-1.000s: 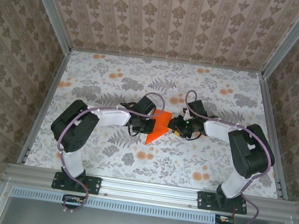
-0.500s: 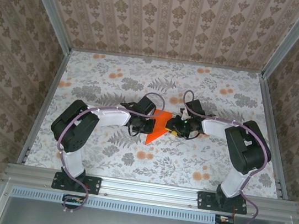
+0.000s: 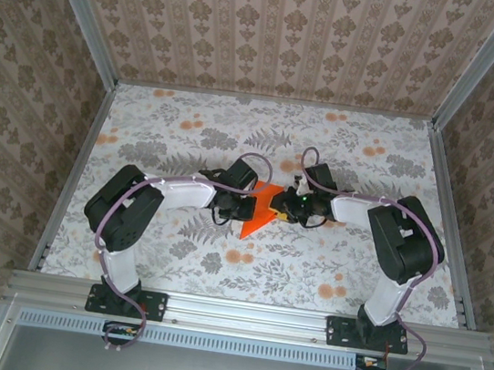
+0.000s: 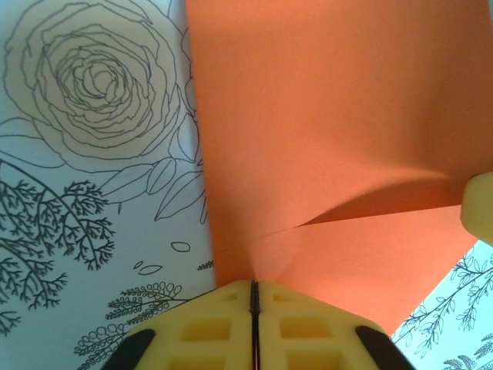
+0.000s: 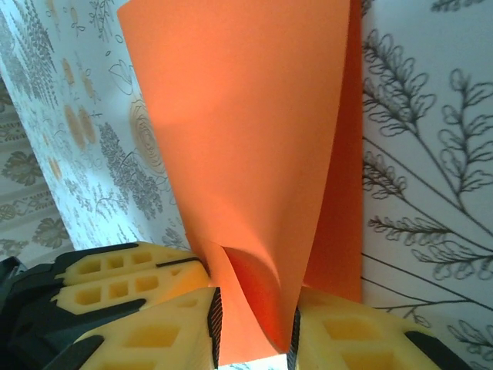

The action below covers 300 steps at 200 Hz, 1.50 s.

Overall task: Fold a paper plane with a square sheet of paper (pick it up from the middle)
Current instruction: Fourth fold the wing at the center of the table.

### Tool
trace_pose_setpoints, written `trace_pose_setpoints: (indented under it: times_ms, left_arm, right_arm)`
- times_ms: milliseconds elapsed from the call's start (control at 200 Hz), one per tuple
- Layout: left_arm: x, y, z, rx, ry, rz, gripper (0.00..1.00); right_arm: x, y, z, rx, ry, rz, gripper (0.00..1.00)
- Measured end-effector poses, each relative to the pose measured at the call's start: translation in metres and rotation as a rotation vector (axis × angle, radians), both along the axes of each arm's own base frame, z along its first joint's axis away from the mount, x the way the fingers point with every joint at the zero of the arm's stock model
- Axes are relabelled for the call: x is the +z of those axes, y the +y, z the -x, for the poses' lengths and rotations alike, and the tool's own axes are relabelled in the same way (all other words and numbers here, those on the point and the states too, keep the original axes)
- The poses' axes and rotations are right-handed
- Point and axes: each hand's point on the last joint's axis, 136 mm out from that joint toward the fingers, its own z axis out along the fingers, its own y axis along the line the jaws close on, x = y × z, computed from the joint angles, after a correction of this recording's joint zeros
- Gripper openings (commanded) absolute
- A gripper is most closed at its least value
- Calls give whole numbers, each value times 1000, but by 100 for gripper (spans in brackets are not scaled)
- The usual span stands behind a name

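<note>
**Two grippers on one sheet**

My left gripper (image 4: pixel 253 308) is clenched on the left edge of the square sheet of paper (image 3: pixel 264 209), centre frame. My right gripper (image 5: pixel 254 331) is closing on a curled fold of it between parted fingers (image 5: pixel 154 339).

The bench (image 3: pixel 190 131) is covered with a pale cloth printed with grey ferns, leaves and roses and small pale orange flower prints (image 3: pixel 239 258). Three walls (image 3: pixel 278 28) close it in, papered in beige with brown damask motifs set in vertical stripes. Aluminium rails (image 3: pixel 78 9) run up the rear corners and along the sides, and an aluminium beam (image 3: pixel 247 312) crosses the near edge. The light is soft and even.
</note>
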Motion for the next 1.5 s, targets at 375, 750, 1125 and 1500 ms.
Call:
trace_pose_setpoints:
  times_ms: [375, 750, 1125, 1500]
  left_arm:
    - [17, 6, -13, 48, -1, 64, 37]
    - [77, 23, -26, 96, -136, 175, 69]
    - [93, -1, -5, -113, -307, 246, 89]
    - [98, -34, 13, -361, -514, 265, 85]
  right_arm:
    - [-12, 7, 1, -13, 63, -41, 11]
    - [3, -8, 4, -47, 47, 42, 3]
    - [50, -38, 9, -166, -30, 143, 1]
    - [53, -43, 1, -260, 13, 148, 2]
